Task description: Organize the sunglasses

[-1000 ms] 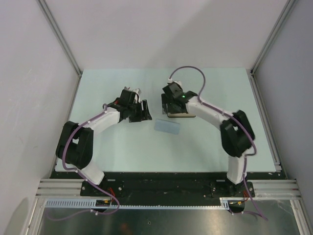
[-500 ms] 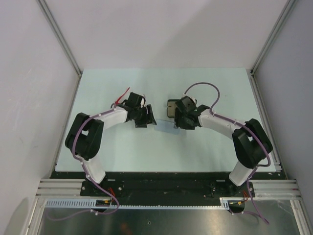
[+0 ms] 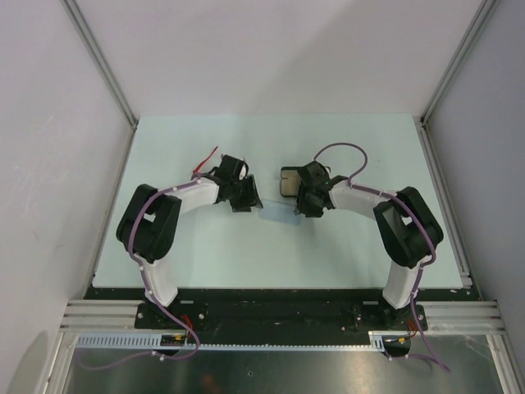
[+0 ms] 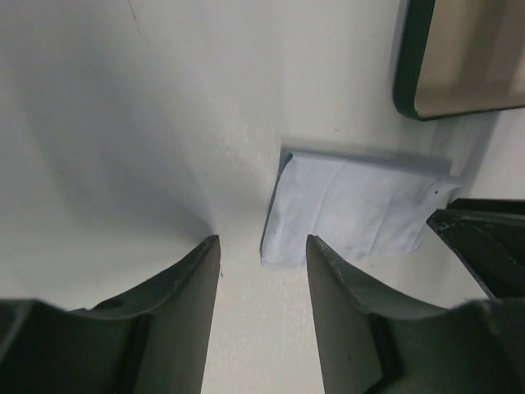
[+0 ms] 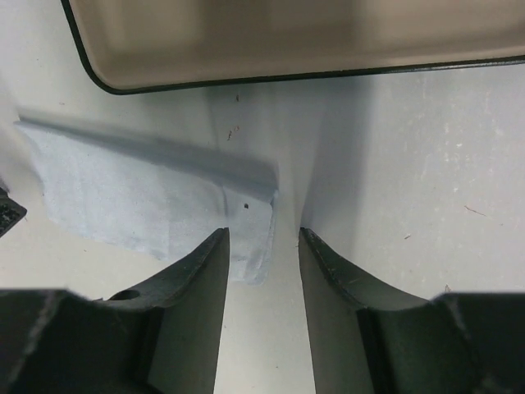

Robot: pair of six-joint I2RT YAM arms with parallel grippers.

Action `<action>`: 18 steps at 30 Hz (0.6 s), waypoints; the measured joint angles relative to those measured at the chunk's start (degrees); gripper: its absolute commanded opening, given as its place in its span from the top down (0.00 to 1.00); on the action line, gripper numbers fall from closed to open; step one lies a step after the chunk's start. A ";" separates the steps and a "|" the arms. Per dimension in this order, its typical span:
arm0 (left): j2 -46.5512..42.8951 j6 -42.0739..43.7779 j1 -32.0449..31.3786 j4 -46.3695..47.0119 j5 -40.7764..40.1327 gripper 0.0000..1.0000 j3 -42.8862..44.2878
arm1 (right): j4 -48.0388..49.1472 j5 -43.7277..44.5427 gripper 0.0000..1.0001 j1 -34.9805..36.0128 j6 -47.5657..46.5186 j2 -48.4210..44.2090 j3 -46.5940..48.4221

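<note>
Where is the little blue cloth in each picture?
Top: cloth in the middle, just on the near side of the case.
Left wrist: cloth right of centre, below the case.
Right wrist: cloth left of centre, below the case.
Shared landmark: the open case.

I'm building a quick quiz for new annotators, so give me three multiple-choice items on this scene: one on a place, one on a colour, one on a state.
1. The pale blue rectangular cloth lies: A) on the pale table, beside the black-rimmed oblong case; B) inside that case; C) hanging off the table edge.
2. The case's lining is: A) red; B) tan; C) green.
3. The case is: A) zipped shut; B) standing on end; C) lying open.
Key: A, both wrist views show it on the table next to the case; B, the lining looks tan; C, the lining faces up, uncovered.
</note>
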 measured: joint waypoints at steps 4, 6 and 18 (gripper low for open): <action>1.68 0.81 -0.02 0.20 0.24 0.52 1.70 | 1.07 -0.68 0.65 -0.26 0.24 0.46 0.02; 2.45 1.09 -0.02 0.46 0.63 0.51 2.54 | 1.66 -1.14 0.67 -0.35 0.59 0.79 0.13; 2.99 3.67 -0.50 0.74 2.14 0.50 3.17 | 2.80 -1.97 0.76 -0.46 1.09 1.53 0.37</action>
